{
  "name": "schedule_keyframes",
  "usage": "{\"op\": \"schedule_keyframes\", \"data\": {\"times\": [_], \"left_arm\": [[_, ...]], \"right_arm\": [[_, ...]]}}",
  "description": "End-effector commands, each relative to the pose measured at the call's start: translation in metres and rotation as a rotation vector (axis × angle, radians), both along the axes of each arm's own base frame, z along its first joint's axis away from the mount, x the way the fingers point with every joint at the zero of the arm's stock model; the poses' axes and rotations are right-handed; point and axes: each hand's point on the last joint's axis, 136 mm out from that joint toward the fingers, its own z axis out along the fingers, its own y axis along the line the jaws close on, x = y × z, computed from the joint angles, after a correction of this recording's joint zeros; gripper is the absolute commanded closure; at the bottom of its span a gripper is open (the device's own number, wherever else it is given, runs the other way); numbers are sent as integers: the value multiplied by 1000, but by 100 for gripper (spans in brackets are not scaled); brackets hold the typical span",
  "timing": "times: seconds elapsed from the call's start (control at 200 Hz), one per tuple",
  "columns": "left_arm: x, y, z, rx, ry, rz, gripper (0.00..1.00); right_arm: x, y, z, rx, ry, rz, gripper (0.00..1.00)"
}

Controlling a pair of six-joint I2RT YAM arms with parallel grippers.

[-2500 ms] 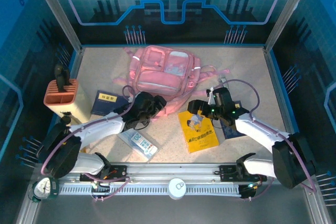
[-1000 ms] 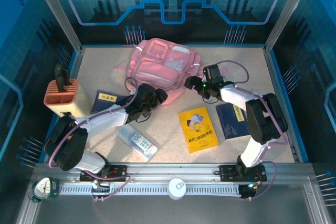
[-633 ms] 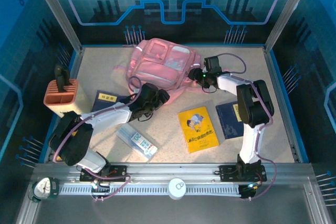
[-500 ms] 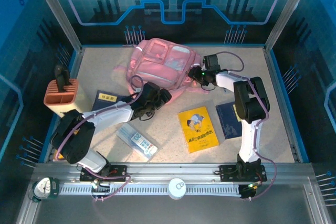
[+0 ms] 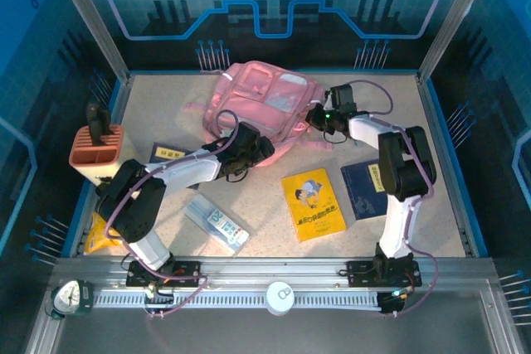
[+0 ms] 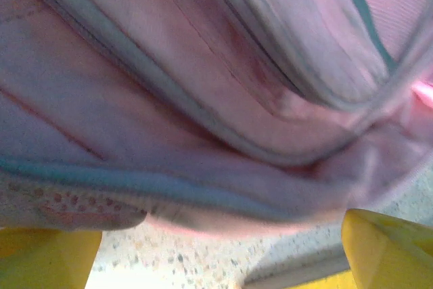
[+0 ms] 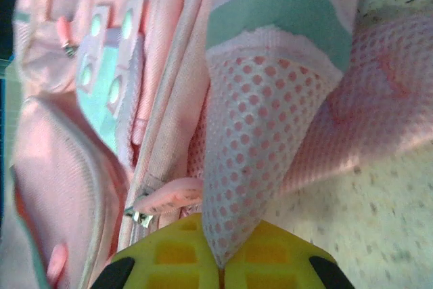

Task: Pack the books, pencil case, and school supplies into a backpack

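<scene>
Our right pincer [image 7: 220, 265] is closed, its two yellow fingers [image 7: 176, 252] pressed together on a tapering piece of pink mesh that belongs to the backpack [image 7: 67, 167], and the mesh is pinched right at the fingertips. Beside that mesh we see a mint-green trim band, pink webbing, a small metal zip pull and a pale green translucent panel with round studs. Our left pincer [image 6: 216, 255] stands wide open, one yellow finger [image 6: 47, 258] at each lower corner of its wrist view. Soft pink fabric crossed by grey-blue zip lines hangs just ahead of the fingers, and a strip of speckled worktop [image 5: 265, 188] shows beneath it. From above, both pincers are at the near edge of the backpack, the left at its lower front and the right at its right side. The backpack lies at the far middle of the worktop, bulky and rumpled, with its pink straps trailing out around it. We cannot tell whether anything is inside it. The books and the pencil case lie outside it on the worktop. The yellow book [image 5: 312, 203], with a cartoon figure on its cover, lies flat in front of the right arm, and a navy book [image 5: 365, 188] lies just beside it to the right. The labelled navy book [image 5: 168, 157] lies partly under the left arm. The pencil case [image 5: 217, 223], slim and pale with small coloured print, sits at an angle near the front. At the left edge stands the orange holder [image 5: 95, 148], with a dark tool [image 5: 98, 120] upright in its slots.
</scene>
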Motion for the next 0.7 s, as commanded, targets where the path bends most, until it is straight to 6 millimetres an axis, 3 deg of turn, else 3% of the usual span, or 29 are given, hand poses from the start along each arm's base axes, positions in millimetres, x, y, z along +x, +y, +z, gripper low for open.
{"op": "schedule_keyframes", "data": {"times": [0.0,0.145,0.255,0.35,0.41,0.435,0.535,0.695], "left_arm": [[33,18,18,86,-98,23,9],[62,34,36,100,-172,43,10],[85,48,41,129,-184,43,10],[97,51,44,154,-196,10,11],[96,52,43,166,-189,2,11],[95,52,43,168,-187,1,11],[86,56,51,162,-197,-9,11],[55,52,60,118,-177,-58,13]], "right_arm": [[-13,3,61,39,-133,72,100],[-47,6,69,47,-136,91,100],[-85,18,53,2,-77,86,100],[-102,28,42,8,-83,60,95],[-105,35,37,34,-78,50,92],[-112,37,24,42,-46,54,90],[-117,42,8,69,-6,46,79],[-128,33,0,88,18,-5,58]]}}
